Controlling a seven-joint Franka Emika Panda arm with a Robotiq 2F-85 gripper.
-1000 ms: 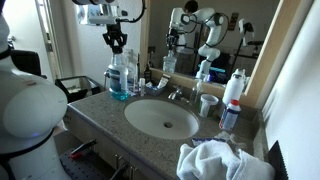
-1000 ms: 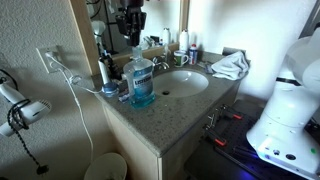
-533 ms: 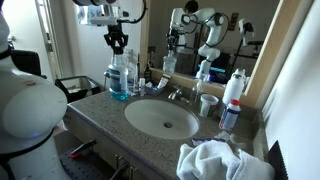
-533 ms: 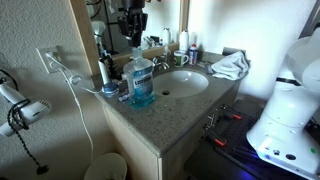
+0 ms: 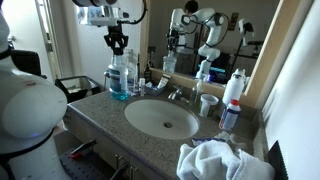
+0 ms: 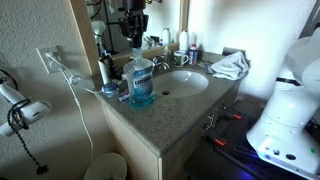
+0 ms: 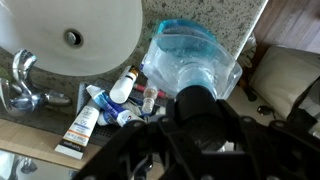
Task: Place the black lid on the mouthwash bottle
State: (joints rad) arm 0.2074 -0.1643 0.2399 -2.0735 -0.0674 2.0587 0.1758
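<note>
The mouthwash bottle (image 5: 119,80) is a large clear bottle with blue liquid in its lower part. It stands on the counter at the sink's side in both exterior views (image 6: 141,80). My gripper (image 5: 118,44) hangs right above its neck and is shut on the black lid (image 7: 196,106). In the wrist view the lid fills the space between the fingers (image 7: 198,120), with the bottle (image 7: 190,58) directly below. I cannot tell whether the lid touches the neck.
A round white sink (image 5: 162,118) and faucet (image 5: 176,93) sit beside the bottle. Tubes and small bottles (image 7: 110,105) lie next to it. A white bottle with a red top (image 5: 235,88), a cup (image 5: 208,103) and a white towel (image 5: 215,160) are at the far end.
</note>
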